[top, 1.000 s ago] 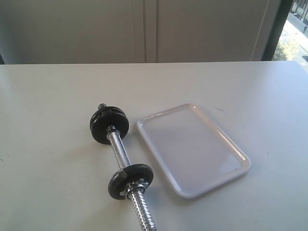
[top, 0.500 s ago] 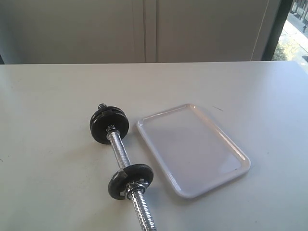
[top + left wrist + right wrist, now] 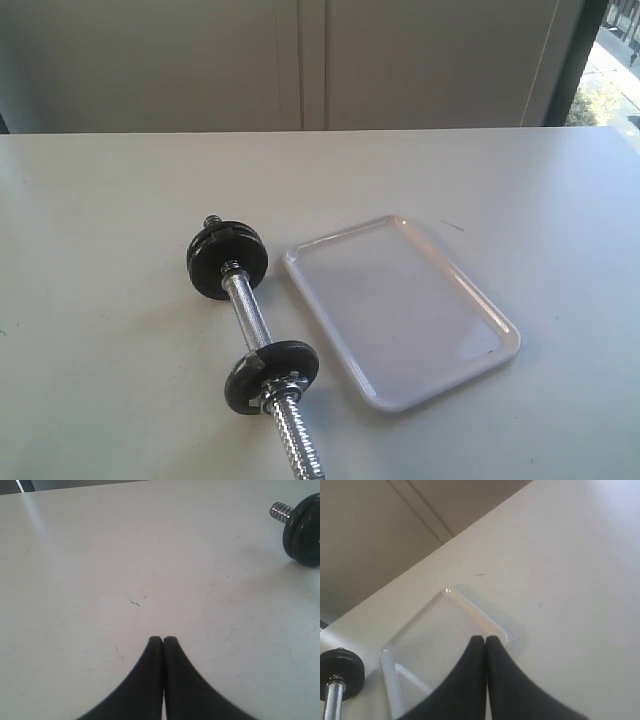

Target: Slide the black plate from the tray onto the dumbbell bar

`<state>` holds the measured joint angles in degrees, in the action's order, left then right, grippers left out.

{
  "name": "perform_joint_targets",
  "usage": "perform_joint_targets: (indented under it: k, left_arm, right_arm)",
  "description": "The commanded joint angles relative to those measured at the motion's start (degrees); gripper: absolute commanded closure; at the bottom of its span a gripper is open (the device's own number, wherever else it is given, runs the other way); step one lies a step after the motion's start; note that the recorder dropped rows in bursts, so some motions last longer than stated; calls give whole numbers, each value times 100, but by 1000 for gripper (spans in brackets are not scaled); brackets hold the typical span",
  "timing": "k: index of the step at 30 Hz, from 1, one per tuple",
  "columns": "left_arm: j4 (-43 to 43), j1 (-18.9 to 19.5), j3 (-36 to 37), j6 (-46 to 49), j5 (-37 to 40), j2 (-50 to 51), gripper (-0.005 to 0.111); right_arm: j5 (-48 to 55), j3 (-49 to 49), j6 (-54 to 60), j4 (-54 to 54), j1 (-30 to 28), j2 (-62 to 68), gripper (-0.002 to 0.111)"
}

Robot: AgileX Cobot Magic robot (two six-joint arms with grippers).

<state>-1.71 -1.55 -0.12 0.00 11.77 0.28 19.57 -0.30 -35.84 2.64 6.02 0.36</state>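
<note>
Tray (image 3: 400,310) bare. Black plate (image 3: 227,262) apparently sits on the dumbbell bar (image 3: 247,315), far end, 9 o'clock of tray. Left gripper (image 3: 163,640) and right gripper (image 3: 482,639) pinched shut, empty, hanging clear; job looks finished.

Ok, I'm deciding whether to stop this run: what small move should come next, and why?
Probably none; I would just hold both arms back. The tray lies bare, the dumbbell bar carries three black discs, and the left gripper and right gripper are shut, holding nothing.
</note>
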Motion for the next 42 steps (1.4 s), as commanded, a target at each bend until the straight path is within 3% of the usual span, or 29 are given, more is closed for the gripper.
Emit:
perform_joint_targets:
  k: [1, 5, 42]
  left_arm:
    - [7, -41, 12, 0, 1, -28, 107]
    - [7, -41, 12, 0, 1, -28, 107]
    - [7, -41, 12, 0, 23, -28, 107]
  right_arm:
    - [-106, 30, 1277, 67, 22, -36, 108]
    - [-129, 30, 3134, 67, 22, -36, 108]
    - [-166, 30, 3212, 56, -301, -36, 108]
